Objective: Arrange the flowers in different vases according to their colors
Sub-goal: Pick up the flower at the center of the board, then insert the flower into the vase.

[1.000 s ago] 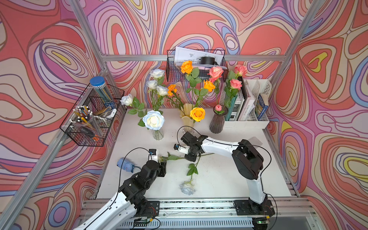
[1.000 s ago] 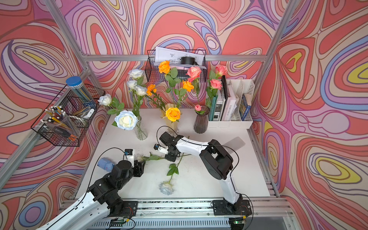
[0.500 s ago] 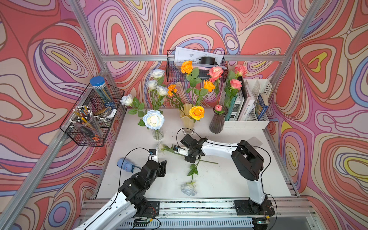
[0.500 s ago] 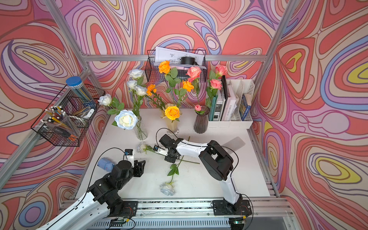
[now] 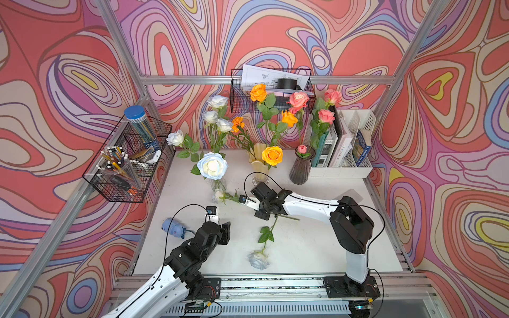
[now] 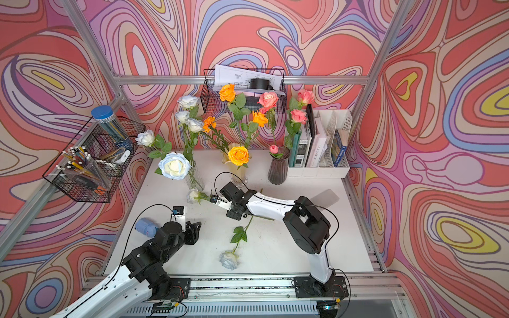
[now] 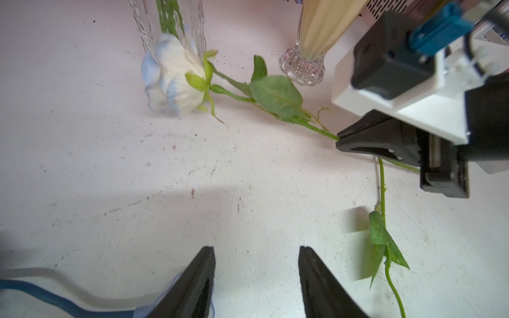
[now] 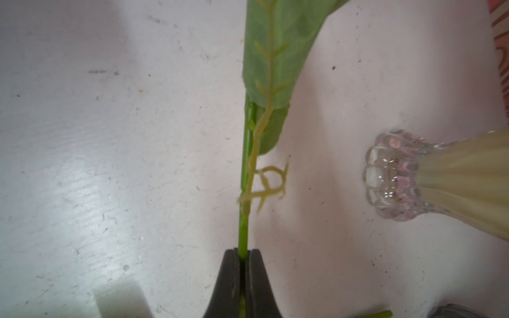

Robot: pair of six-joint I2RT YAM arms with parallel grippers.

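My right gripper (image 8: 242, 252) is shut on the green stem of a white rose (image 5: 218, 196), low over the table. Its bloom (image 7: 173, 79) rests against the foot of the clear glass vase (image 5: 219, 184), which holds white roses. In the left wrist view the right gripper (image 7: 338, 139) pinches the stem mid-length. A second white rose (image 5: 258, 260) lies loose near the front edge, its stem running under the right arm. Orange flowers stand in the yellow-amber vase (image 5: 259, 162) and pink ones in the dark purple vase (image 5: 298, 170). My left gripper (image 7: 256, 256) hovers open and empty at front left.
A small blue object (image 5: 173, 228) with a cable lies left of the left arm. A wire basket with pens (image 5: 126, 162) hangs on the left wall. A white file organizer with books (image 5: 341, 148) stands at the back right. A wire basket (image 5: 271, 90) hangs on the back wall.
The right gripper closed on the rose stem and lifted it slightly toward the back, so the bloom now sits by the clear vase. The left arm has stayed put.
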